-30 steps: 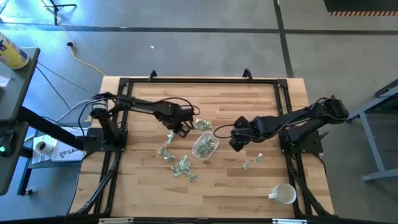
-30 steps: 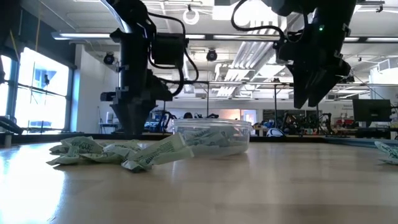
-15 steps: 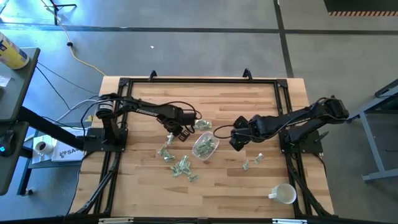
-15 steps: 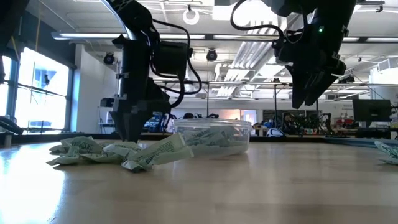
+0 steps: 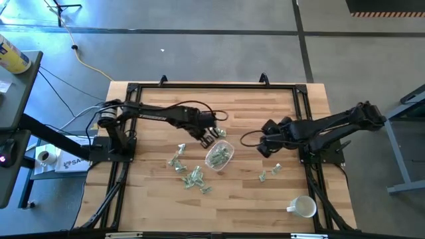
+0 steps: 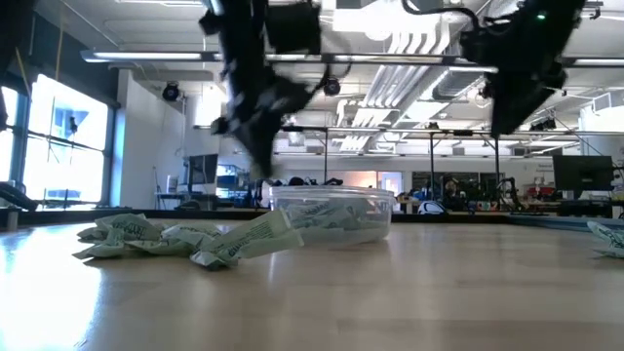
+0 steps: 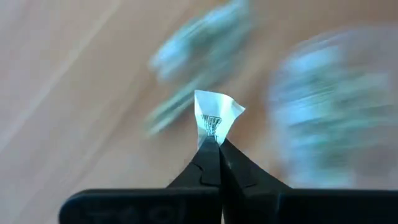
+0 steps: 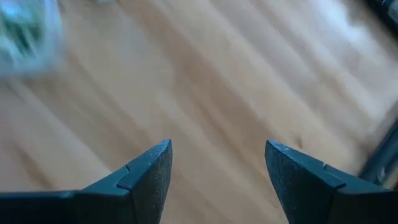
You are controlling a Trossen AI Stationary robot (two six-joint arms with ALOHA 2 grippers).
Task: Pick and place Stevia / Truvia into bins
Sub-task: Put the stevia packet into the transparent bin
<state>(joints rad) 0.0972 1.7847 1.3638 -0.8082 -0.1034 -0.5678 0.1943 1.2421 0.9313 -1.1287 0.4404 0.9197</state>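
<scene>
I log my left gripper [image 7: 211, 142] pinched tight on one sweetener packet [image 7: 215, 118], the paper sticking up just past the fingertips; in the overhead picture it hangs at centre frame, just upper left of the clear container [image 5: 219, 155], which already holds packets. Loose packets [image 5: 190, 174] lie scattered lower left of the container, and a few more [image 5: 269, 172] sit lower right of it. My right gripper [image 8: 219, 163] stands wide and empty right of centre, over bare table [image 5: 265, 106], well apart from the container.
</scene>
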